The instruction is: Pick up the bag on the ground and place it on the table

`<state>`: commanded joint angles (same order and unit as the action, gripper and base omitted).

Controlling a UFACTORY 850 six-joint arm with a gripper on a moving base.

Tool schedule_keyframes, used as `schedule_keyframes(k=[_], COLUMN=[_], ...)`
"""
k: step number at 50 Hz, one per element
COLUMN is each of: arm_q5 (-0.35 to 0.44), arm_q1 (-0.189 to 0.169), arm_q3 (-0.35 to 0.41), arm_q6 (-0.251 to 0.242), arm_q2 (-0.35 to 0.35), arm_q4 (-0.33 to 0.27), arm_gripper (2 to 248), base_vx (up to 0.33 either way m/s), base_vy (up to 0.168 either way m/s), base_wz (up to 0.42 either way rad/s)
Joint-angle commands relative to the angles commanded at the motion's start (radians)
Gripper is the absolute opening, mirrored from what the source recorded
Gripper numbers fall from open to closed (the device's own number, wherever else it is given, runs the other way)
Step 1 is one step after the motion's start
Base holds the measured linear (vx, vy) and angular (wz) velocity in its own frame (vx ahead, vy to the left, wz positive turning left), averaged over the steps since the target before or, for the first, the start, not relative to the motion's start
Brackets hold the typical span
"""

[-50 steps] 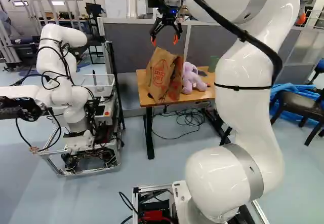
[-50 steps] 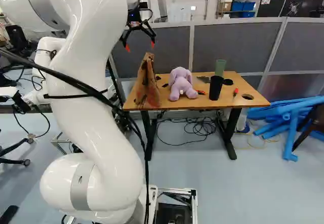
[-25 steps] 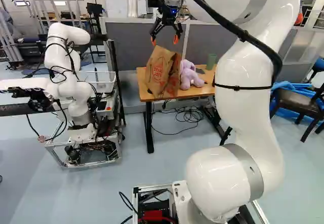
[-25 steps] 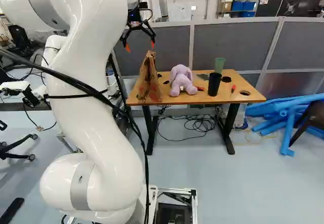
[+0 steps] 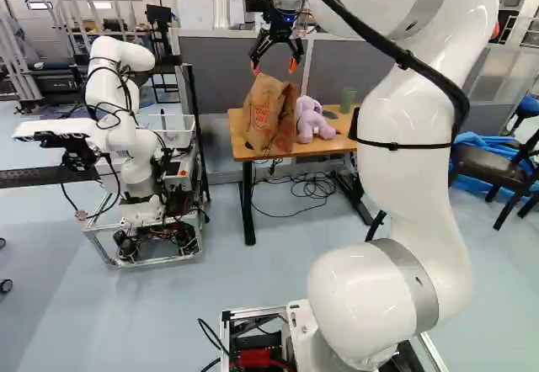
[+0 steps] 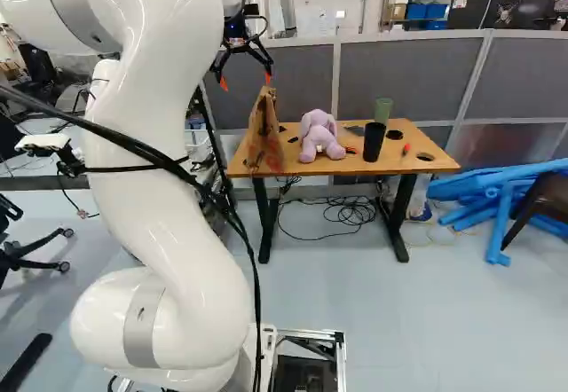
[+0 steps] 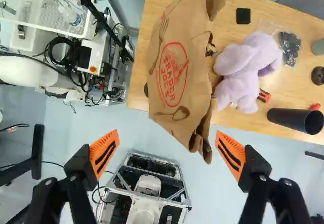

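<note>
Your light brown paper bag with the red print (image 7: 172,89) is up on the orange-brown wooden table (image 6: 342,164), near one end, so the placing looks done to me. It should be light, with soft, crumply walls that dent or tear if you squeeze hard. If you need a regrab, I'd go for the folded top rim, one finger each side, and pinch gently.

Your black two-finger gripper (image 5: 274,66) hangs just above that rim, fingers spread wide with their orange pads (image 7: 105,150) facing each other, holding nothing. I'd lift straight up so you don't snag the paper and tip it over.

Headcount: one bag, one table, one pale purple plush animal (image 6: 315,135) just beside the bag, two cups (a tall black one (image 6: 374,144) and a green one (image 6: 382,111)). Also one other white robot arm (image 5: 135,140) off to the side.
</note>
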<state>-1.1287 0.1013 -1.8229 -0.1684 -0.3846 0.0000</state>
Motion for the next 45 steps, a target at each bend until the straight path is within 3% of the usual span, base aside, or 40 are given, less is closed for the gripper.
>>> schedule_keyframes(k=[45], arm_q5=[0.0], arm_q1=[0.0], arm_q3=[0.0], arm_q6=[0.0], arm_q2=[0.0], arm_q4=[0.0], arm_gripper=[247], base_vx=[-0.086], base_vy=[-0.003], base_wz=[0.006])
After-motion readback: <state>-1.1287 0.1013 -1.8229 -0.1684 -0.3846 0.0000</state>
